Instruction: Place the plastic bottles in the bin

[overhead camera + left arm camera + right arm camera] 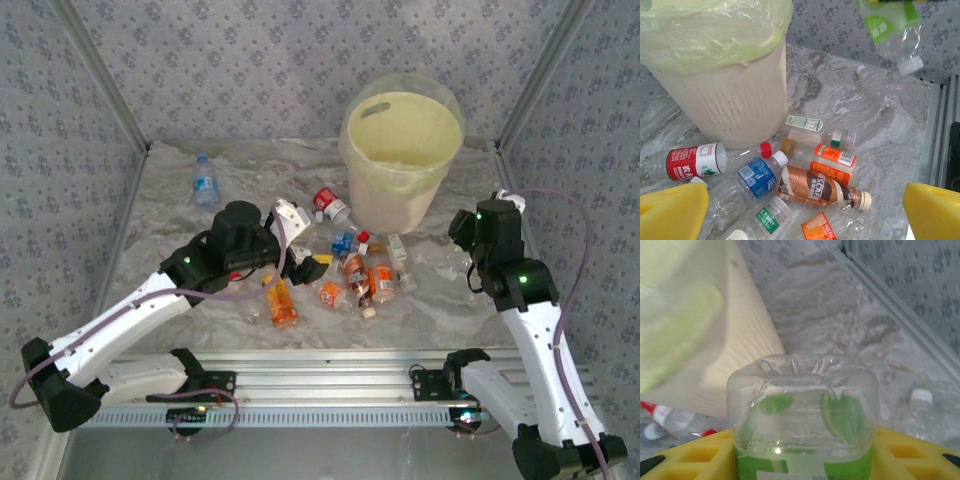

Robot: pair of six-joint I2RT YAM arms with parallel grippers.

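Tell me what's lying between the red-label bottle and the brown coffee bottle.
The blue-label bottle with a white cap lies between them, as the left wrist view shows.

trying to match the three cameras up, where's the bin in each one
top external: the bin stands upright, right of centre in the upper half.
left wrist: the bin takes the upper left, ribbed wall facing the camera.
right wrist: the bin runs down the left side, blurred.
shared landmark: the green-label bottle, upper right in left wrist and bottom centre in right wrist.
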